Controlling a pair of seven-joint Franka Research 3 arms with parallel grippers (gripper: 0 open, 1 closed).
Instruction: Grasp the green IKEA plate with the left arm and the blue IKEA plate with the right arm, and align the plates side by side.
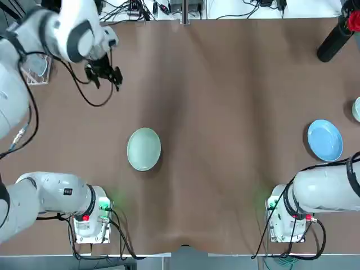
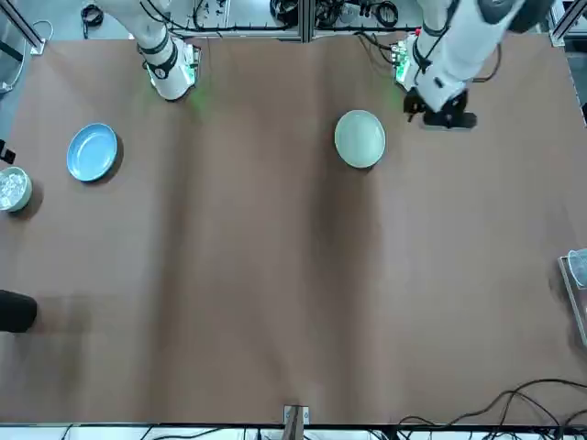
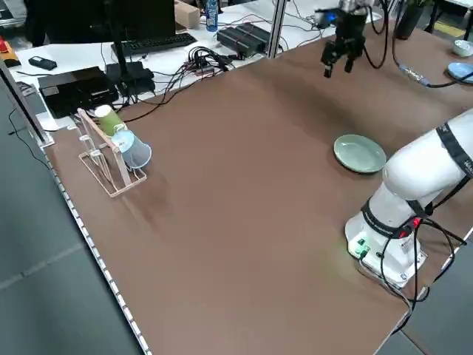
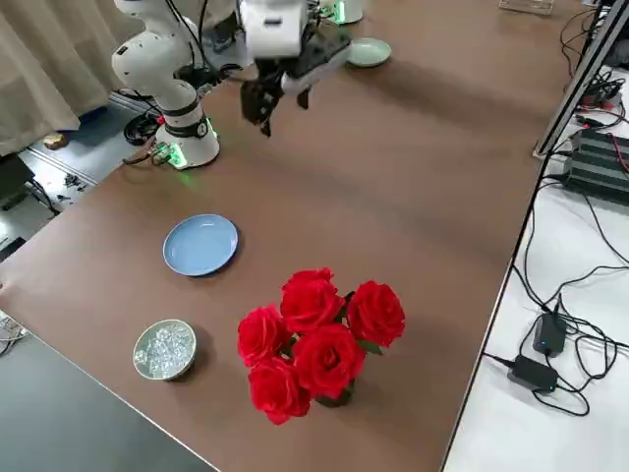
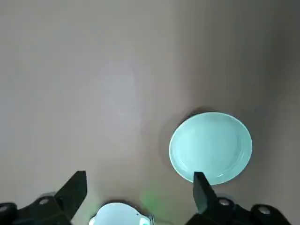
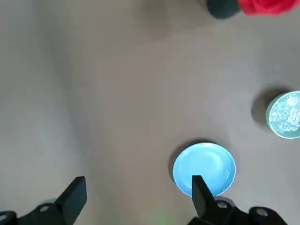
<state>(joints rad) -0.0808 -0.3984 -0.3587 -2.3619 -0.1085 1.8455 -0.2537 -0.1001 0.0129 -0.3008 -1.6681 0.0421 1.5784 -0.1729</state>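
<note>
Plates: one green IKEA plate (image 1: 144, 148), one blue IKEA plate (image 1: 325, 140), well apart. Left tool (image 1: 103, 75), right tool (image 4: 267, 102): both raised, fingers spread, empty.

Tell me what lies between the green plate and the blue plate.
Nothing: in the top view, only bare brown table separates the green plate from the blue plate.

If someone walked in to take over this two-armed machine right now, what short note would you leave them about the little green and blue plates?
Left gripper: open, empty, raised over the brown table, just to the side of its plate.
Right gripper: open, empty, in the air, not over its plate.
Small round pale mint-green plate: flat on the table, left of centre, untouched.
Small round sky-blue plate: flat near the right edge, beside a small bowl of clear pieces.
Done: nothing grasped yet.
Left: grasp green with left, blue with right, then set them side by side.
</note>
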